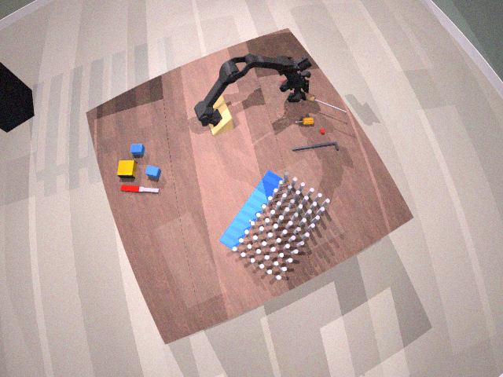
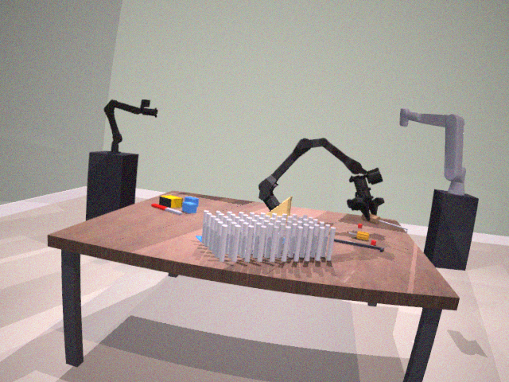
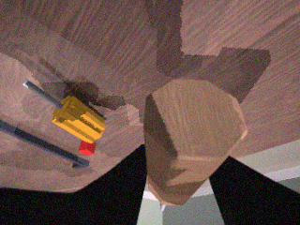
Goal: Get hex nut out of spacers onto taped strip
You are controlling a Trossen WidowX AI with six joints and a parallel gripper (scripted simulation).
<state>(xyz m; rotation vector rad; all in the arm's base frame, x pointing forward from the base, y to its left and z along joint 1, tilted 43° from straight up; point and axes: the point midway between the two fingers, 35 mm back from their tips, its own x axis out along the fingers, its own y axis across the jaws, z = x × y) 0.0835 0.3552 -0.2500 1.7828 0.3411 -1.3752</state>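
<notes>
closely first: the gripper (image 1: 306, 96) (image 2: 368, 217) (image 3: 176, 152) is clenched on the faceted wooden handle (image 1: 310, 98) (image 2: 374, 219) (image 3: 197, 122) of a thin-rod tool. its slim metal rod (image 1: 331, 105) (image 2: 392, 224) runs away from the field, toward the table edge; whether its tip is hooked, can't tell. step in hand, by my reading: securing this tool and carrying it clear. best to lift it well up before swinging, keep the grip firm and watch for the handle rolling between the fingers, since a small twist there becomes a wide sweep at the tip.

just beside the work, the yellow-handled screwdriver (image 1: 308, 121) (image 2: 362, 235) (image 3: 77, 119) and a red cube (image 1: 322, 131) (image 2: 373, 242) (image 3: 87, 147); then the dark hex key (image 1: 314, 147) (image 2: 359, 243) (image 3: 42, 145). the rod should pass above all three.

farther out, the blue taped strip (image 1: 245, 213) (image 2: 199, 238), with the metal spacers (image 1: 276, 226) (image 2: 222, 242) upright behind it. hex nut: not discernible in any view, presumably deep among them, so locate it before reaching in. align the rod with a lane, enter from the strip side, get the tip behind the nut, then draw slowly and straight; sideways levering could topple a spacer.
</notes>
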